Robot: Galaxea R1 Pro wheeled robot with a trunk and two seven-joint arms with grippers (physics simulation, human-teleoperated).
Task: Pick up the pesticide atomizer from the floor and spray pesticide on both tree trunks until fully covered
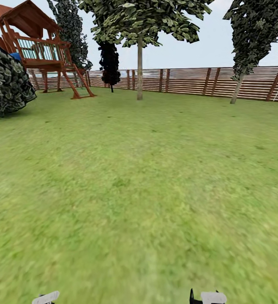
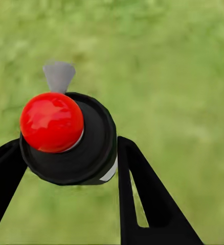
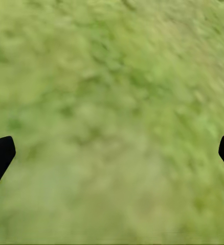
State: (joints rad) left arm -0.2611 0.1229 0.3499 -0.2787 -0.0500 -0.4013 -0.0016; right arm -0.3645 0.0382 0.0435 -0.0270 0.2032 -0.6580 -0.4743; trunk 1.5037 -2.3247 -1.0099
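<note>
Even, bright daylight falls over the lawn (image 1: 139, 190), with no hard shadows; only faint darkening sits under the round bush (image 1: 6, 82). The grass texture smears into blur toward the head view's lower edge and throughout both wrist views. A soft highlight glints on the red knob (image 2: 51, 121).

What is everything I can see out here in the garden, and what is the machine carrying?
Lawn: one, green, underfoot.
Fence: one, reddish-brown slats, along the far edge.
Trees: two, green leaves on pale trunks; one upright at centre, one leaning at right.
Conifer: one, near-black, by the fence.
Bush: one, dark, far left.
Play tower: one, red-brown wood, back left.
Sprayer: one, black with red knob, held.
Left gripper: black, shut on the sprayer.
Right gripper: black, open, over grass.
</note>
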